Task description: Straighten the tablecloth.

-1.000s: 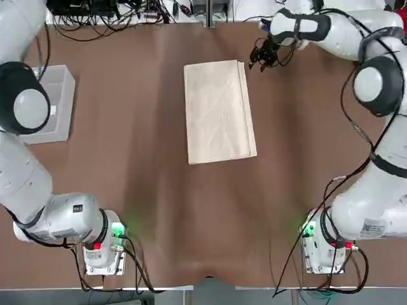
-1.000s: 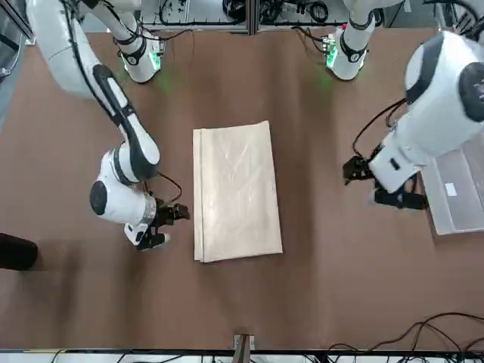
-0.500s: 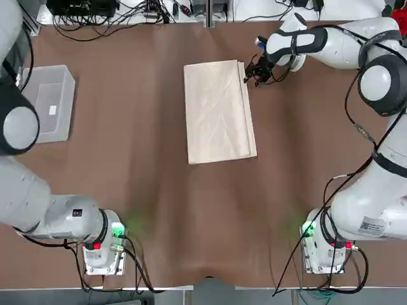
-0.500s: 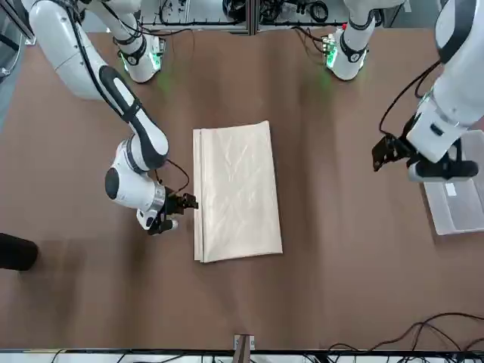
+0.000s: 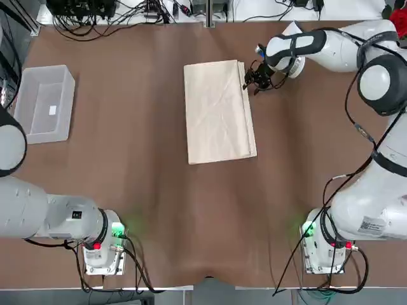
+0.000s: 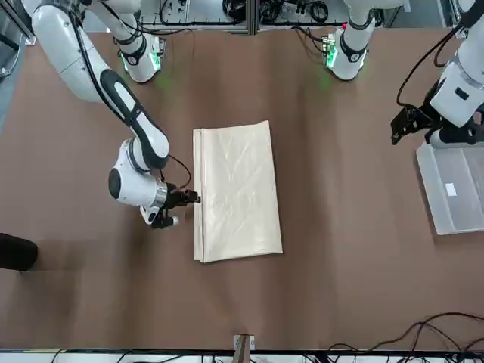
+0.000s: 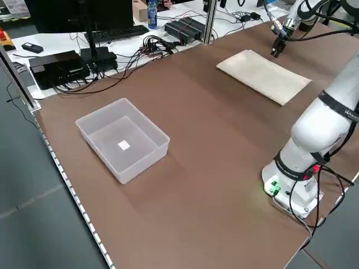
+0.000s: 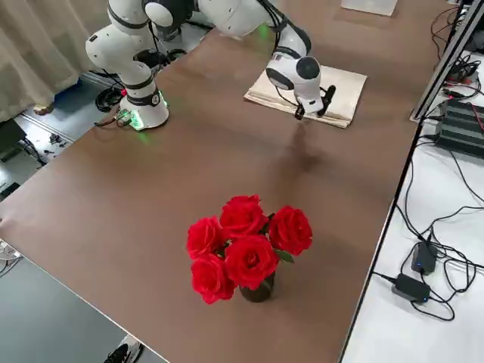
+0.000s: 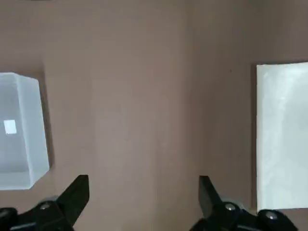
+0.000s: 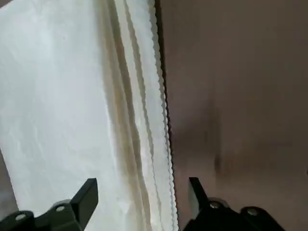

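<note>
The right gripper (image 5: 253, 81) has closed in on the tablecloth (image 5: 218, 111) since a second ago, swinging from clear of the far corner to right against its layered edge, while the left arm has pulled away toward the clear bin (image 5: 43, 103).

Top view: the folded cloth runs lengthwise toward and away from the robot, and the right gripper sits just beside its long edge, near the far end. The cloth lies straight across from the fingertips, so this arm is by far the nearer one.

Front view: the right gripper (image 6: 178, 200) is level with the cloth's (image 6: 236, 190) middle stretch, tips pointing into the stacked side. The left gripper (image 6: 412, 123) hangs well apart, by the bin (image 6: 452, 189).

Right wrist view: fingers spread fairly wide, nothing between them, and the scalloped layered edge of the cloth (image 10: 72, 96) runs up between the two tips. That edge is what the next grab looks to depend on.

Left wrist view: the left gripper (image 9: 143, 192) is fully spread and empty, with the bin (image 9: 21, 132) to one side and the cloth (image 9: 284, 134) to the other.
</note>
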`<state>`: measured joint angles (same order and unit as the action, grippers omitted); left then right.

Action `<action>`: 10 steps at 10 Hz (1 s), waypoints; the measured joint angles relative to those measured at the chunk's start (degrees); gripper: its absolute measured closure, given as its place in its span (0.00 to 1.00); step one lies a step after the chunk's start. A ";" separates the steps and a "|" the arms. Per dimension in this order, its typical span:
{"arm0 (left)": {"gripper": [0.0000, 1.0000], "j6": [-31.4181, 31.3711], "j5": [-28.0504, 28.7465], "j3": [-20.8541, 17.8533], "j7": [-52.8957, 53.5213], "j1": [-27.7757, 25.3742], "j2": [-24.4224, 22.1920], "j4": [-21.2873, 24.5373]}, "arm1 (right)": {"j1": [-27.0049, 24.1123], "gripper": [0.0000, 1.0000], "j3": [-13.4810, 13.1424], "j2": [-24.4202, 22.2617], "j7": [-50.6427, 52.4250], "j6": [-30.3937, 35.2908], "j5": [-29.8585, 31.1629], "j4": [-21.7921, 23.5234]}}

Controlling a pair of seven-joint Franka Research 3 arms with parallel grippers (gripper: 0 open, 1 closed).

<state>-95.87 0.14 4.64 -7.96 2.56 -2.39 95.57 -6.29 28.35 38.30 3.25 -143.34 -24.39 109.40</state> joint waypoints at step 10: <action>0.00 0.00 -0.52 -2.08 4.41 -1.14 0.95 -0.57 | 0.33 0.15 0.14 2.87 7.35 -0.37 -11.79 0.08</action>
<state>-95.87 -0.38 2.56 -3.55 1.42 -1.44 94.99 -5.96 28.49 41.16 10.60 -143.71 -36.18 109.49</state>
